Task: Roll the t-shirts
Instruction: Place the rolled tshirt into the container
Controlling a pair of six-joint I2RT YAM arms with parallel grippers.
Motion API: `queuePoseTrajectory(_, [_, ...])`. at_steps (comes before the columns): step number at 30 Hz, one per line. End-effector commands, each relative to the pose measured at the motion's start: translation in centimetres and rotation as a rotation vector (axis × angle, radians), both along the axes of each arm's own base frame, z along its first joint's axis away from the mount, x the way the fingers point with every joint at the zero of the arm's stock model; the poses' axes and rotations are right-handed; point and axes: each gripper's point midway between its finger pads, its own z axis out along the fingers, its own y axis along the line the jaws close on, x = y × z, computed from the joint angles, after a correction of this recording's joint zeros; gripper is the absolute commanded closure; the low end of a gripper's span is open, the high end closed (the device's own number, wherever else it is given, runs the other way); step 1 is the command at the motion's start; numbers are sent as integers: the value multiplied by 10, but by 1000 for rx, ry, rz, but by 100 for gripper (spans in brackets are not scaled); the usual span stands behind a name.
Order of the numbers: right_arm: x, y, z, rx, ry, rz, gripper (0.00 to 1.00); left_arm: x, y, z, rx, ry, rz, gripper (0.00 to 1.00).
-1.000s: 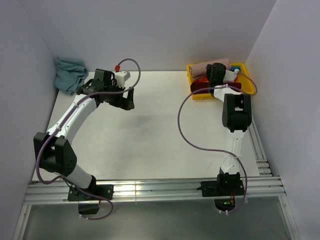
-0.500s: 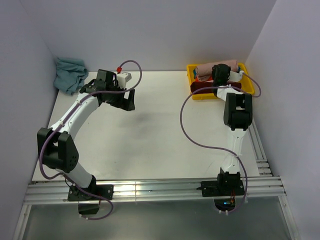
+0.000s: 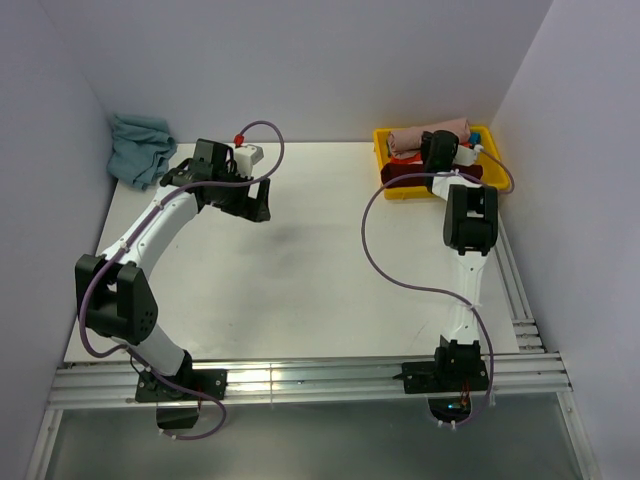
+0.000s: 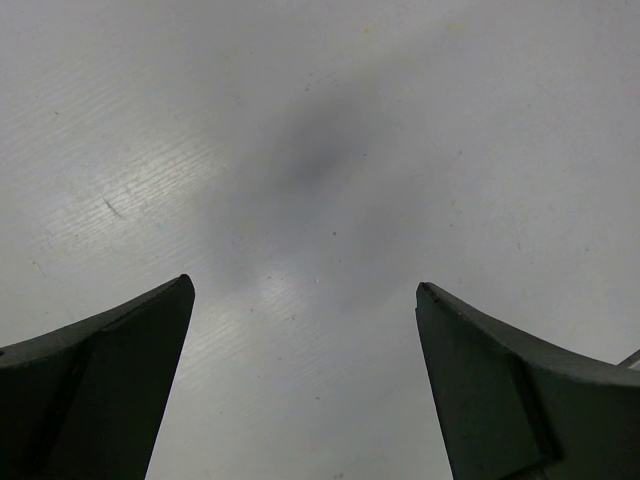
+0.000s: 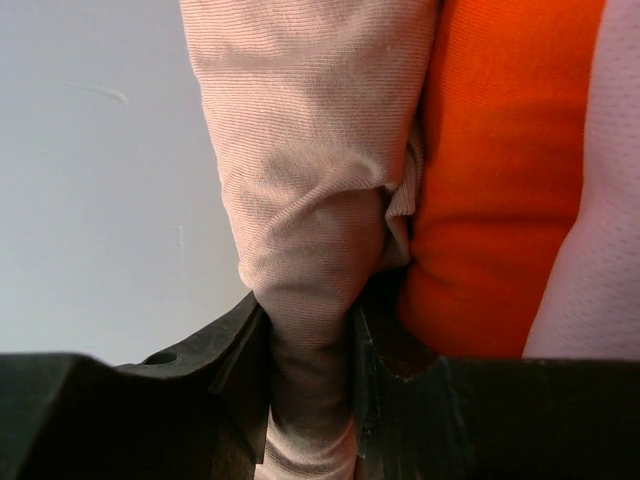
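A dusty pink t-shirt (image 3: 412, 136) lies rolled up in the yellow bin (image 3: 388, 186) at the back right. My right gripper (image 3: 437, 148) is over the bin and shut on a fold of the pink t-shirt (image 5: 310, 200); its fingers (image 5: 235, 370) pinch the cloth between them. An orange cloth (image 5: 500, 170) lies right beside the pink one. My left gripper (image 3: 250, 200) is open and empty over the bare table (image 4: 320, 150) at the back left. A crumpled blue-green t-shirt (image 3: 140, 148) lies in the back left corner.
The yellow bin also holds a dark red cloth (image 3: 408, 176) and small blue and white items (image 3: 470, 146). Walls stand close behind and on both sides. Aluminium rails (image 3: 300, 378) run along the near edge and the right side.
My right gripper has shifted slightly over the bin with the pink roll. My left arm has barely moved.
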Motion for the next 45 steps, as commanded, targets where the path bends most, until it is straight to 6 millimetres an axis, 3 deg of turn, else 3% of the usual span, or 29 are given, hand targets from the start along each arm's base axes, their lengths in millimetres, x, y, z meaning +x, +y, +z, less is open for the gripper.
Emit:
queuePoseTrajectory(1, [4, 0, -1, 49, 0, 14, 66, 6, -5, 19, -29, -52, -25, 1])
queuePoseTrajectory(5, [-4, 0, 2, 62, 6, 22, 53, 6, -5, 19, -28, -54, -24, 1])
queuePoseTrajectory(11, [-16, -2, 12, 74, 28, 30, 44, 6, -5, 20, -29, -55, -23, 0])
queuePoseTrajectory(26, [-33, -9, 37, 106, 42, 60, 39, 8, -5, 19, -28, -57, -15, 1])
queuePoseTrajectory(34, [-30, -14, 39, 120, 79, 70, 38, 9, -6, 17, -31, -53, -18, 1])
queuePoseTrajectory(38, [-20, -13, 54, 94, 47, 106, 38, 8, -6, 15, -30, -51, -18, 1])
queuePoseTrajectory(45, [-18, -13, 49, 103, 50, 113, 38, 9, -7, 14, -31, -49, -24, 1])
